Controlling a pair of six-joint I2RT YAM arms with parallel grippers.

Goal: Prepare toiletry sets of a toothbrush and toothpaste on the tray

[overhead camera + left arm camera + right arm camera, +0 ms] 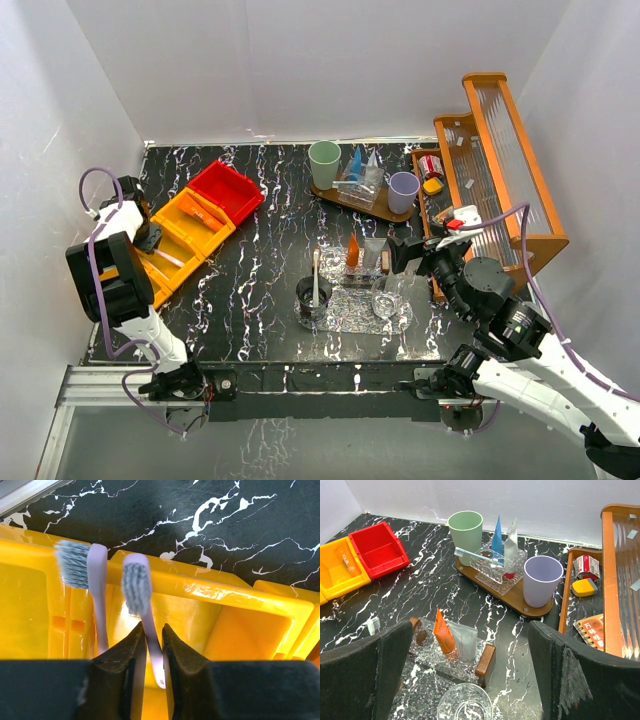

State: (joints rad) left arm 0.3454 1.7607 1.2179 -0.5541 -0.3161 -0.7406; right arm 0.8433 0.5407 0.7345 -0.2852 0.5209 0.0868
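My left gripper (pixel 154 630) is shut on the handle of a lilac toothbrush (pixel 137 587), over the yellow bin (pixel 240 605); a second lilac toothbrush (pixel 95 570) lies beside it. In the top view this gripper (pixel 150 240) is at the far left. My right gripper (pixel 470 635) is open and empty above a clear glass (pixel 465 707), an orange tube (pixel 442 632) and a white tube (pixel 465 640) on a glass tray. The wooden tray (pixel 520 605) behind holds a green cup (pixel 465 527), a lilac cup (pixel 542 580), a blue tube (pixel 497 532) and a toothbrush (pixel 475 555).
A red bin (pixel 225 190) and orange-yellow bins (pixel 185 235) stand at the left. A dark cup (pixel 313 300) with a toothbrush stands mid-table. A wooden rack (pixel 500 170) with small items fills the right side. White walls close in all round.
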